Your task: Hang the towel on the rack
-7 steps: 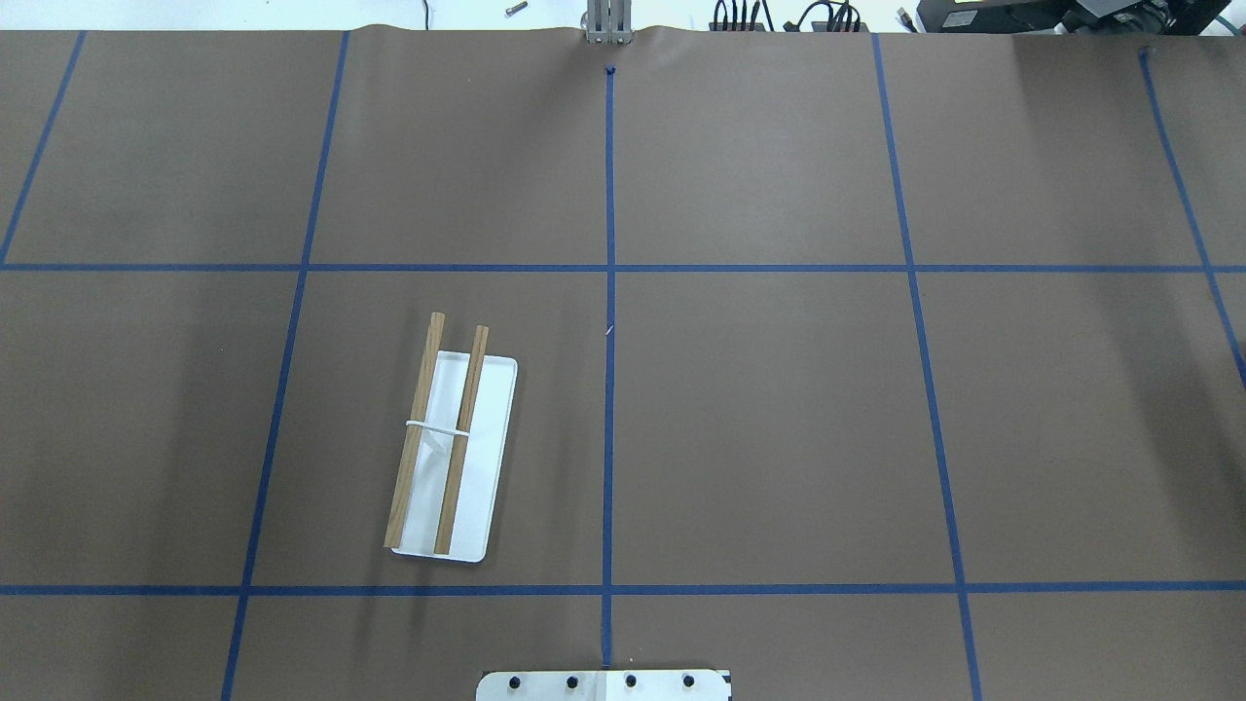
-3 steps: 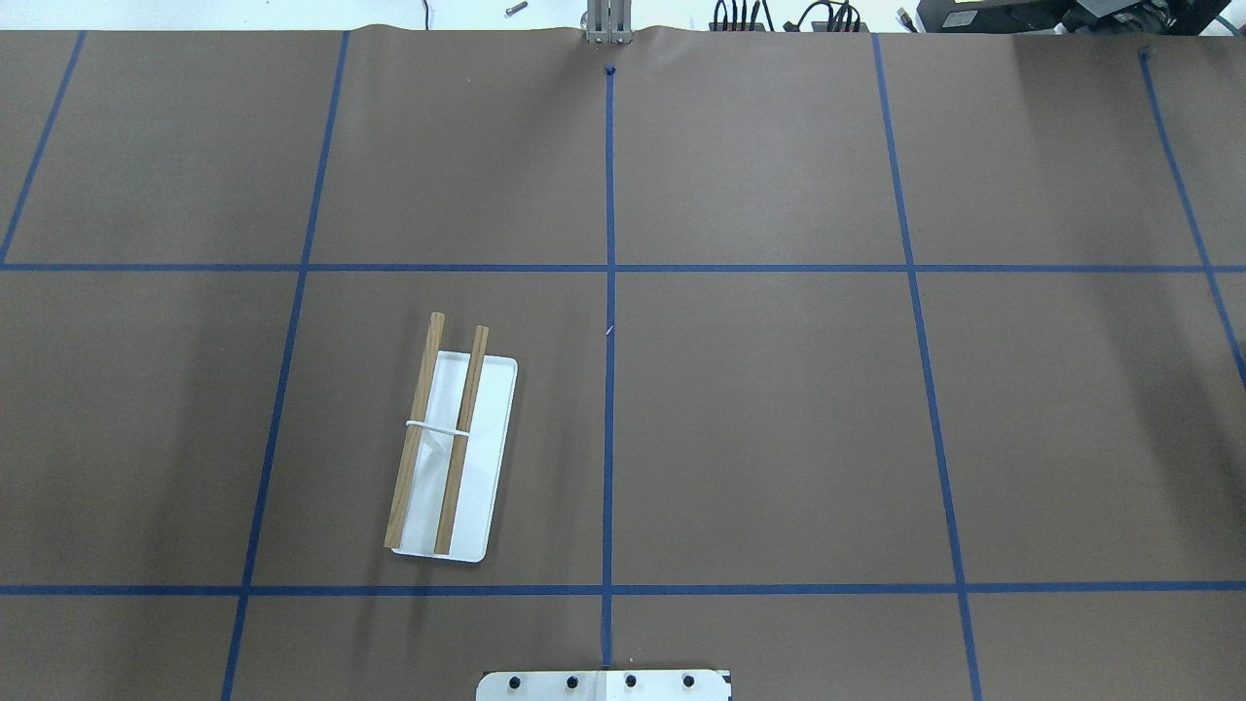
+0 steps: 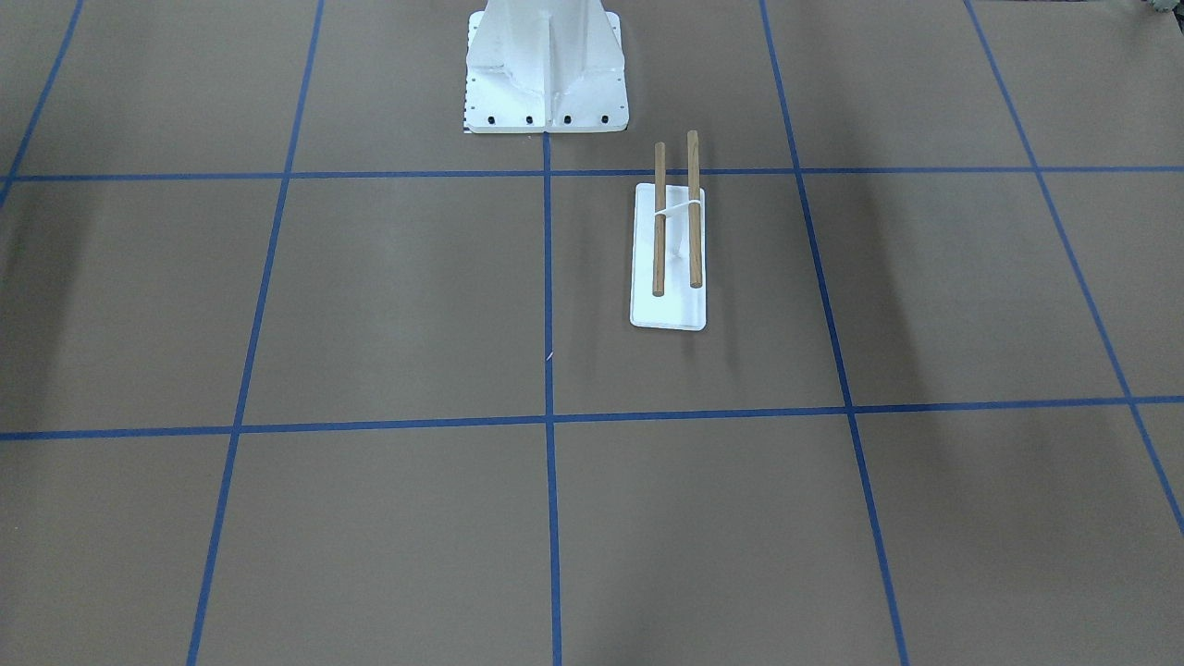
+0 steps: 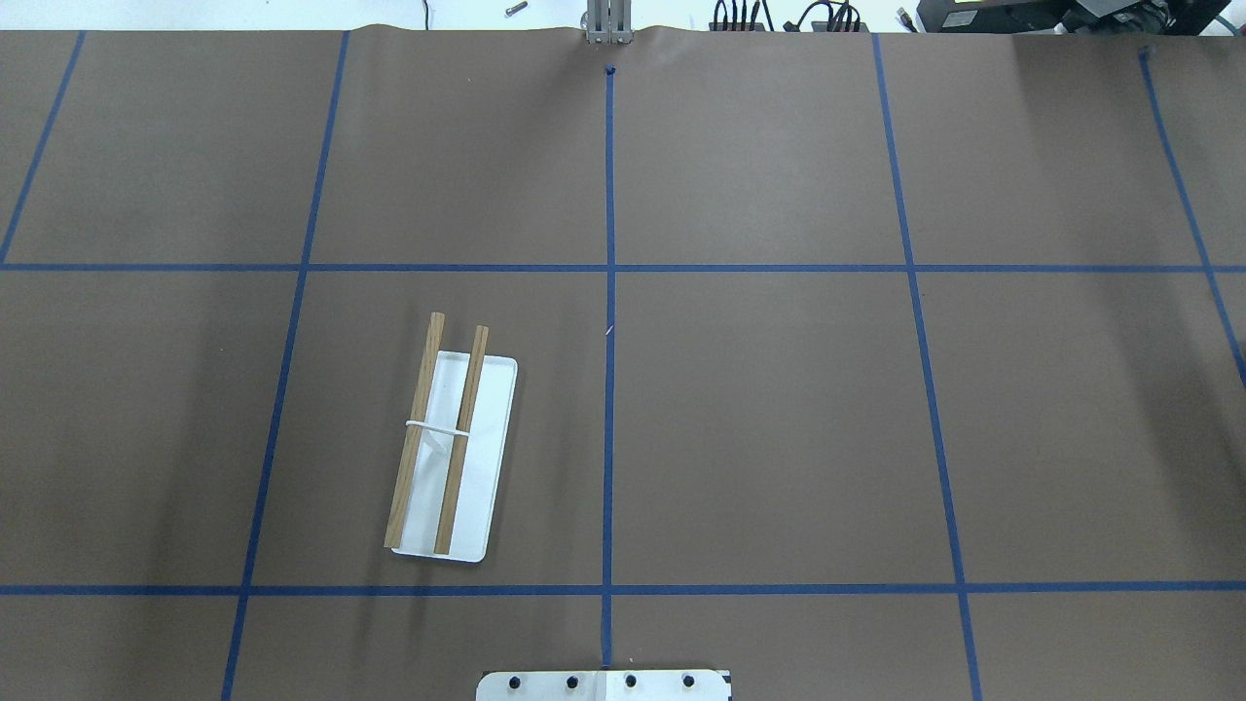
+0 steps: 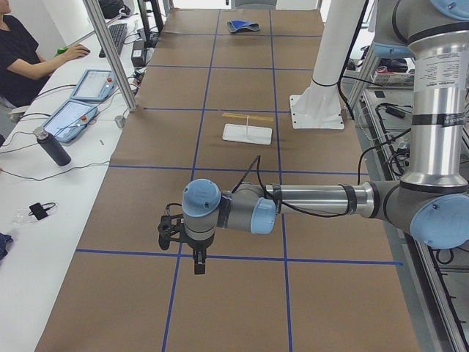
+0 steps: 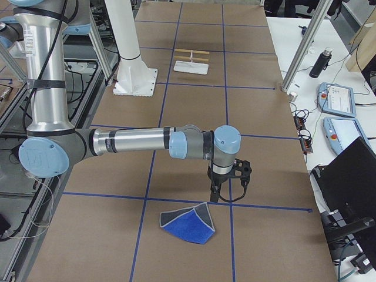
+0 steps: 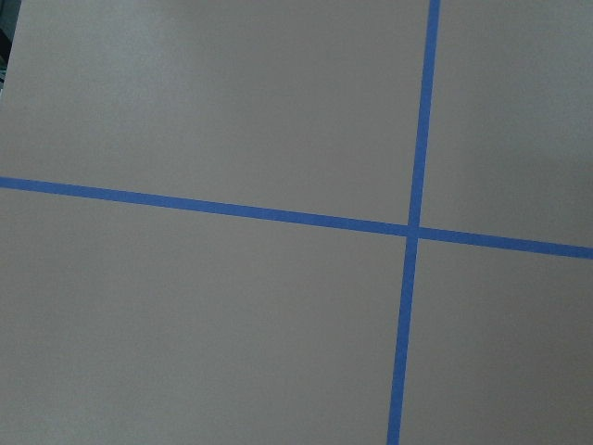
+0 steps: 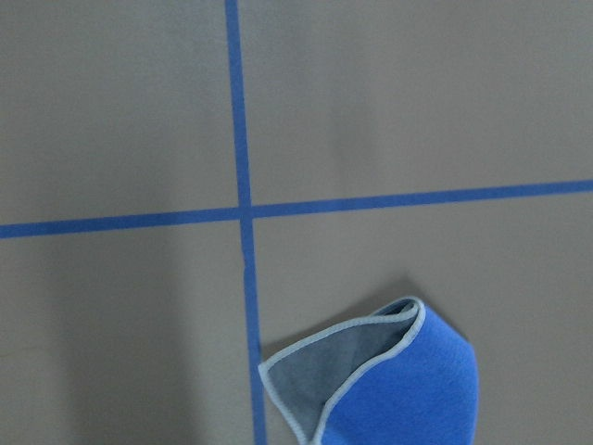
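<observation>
The rack [image 4: 482, 458], two wooden rods over a white base plate, stands left of the table's centre; it also shows in the front view [image 3: 668, 310] and small in both side views [image 5: 247, 133] [image 6: 191, 67]. The blue towel [image 6: 189, 225] lies folded on the table's far right end, with its grey underside turned up at one corner [image 8: 398, 389]; it also shows far off in the left side view [image 5: 243, 27]. My right gripper [image 6: 216, 192] points down just beside the towel. My left gripper [image 5: 198, 264] hangs over bare table at the left end. I cannot tell whether either is open or shut.
The white robot pedestal [image 3: 546, 65] stands at mid table by the rack. Blue tape lines grid the brown table [image 4: 779, 438]. An operator [image 5: 22, 51] sits at a side bench with tablets and a bottle [image 5: 53, 147].
</observation>
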Action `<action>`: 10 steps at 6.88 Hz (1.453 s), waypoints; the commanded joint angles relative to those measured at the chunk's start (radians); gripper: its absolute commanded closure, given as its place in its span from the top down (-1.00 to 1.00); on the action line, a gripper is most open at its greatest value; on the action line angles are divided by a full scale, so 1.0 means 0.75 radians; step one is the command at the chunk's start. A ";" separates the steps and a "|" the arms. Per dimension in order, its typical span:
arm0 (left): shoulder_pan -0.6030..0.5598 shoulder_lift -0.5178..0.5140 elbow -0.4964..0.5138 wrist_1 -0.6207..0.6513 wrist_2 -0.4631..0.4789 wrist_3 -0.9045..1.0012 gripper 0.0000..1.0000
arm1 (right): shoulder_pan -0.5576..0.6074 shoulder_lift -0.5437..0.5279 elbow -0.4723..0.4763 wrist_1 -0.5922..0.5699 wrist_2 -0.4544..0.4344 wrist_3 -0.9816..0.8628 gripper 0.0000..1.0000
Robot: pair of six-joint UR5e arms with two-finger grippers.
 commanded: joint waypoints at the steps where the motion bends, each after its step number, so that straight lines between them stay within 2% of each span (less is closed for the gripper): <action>1: 0.006 0.001 0.002 -0.003 0.001 -0.001 0.97 | -0.014 0.014 -0.340 0.458 -0.057 -0.058 1.00; 2: 0.006 0.001 0.002 -0.003 -0.001 -0.003 0.97 | -0.050 0.012 -0.437 0.627 -0.053 -0.031 1.00; 5: 0.006 0.003 0.002 -0.003 -0.003 -0.001 0.97 | -0.146 0.012 -0.532 0.634 0.022 -0.025 1.00; 8: 0.004 0.003 0.002 -0.005 -0.003 0.000 0.97 | -0.165 0.034 -0.614 0.637 0.012 -0.049 1.00; 10: 0.004 0.005 -0.004 -0.005 -0.003 0.000 0.97 | -0.171 0.118 -0.711 0.639 -0.010 -0.094 1.00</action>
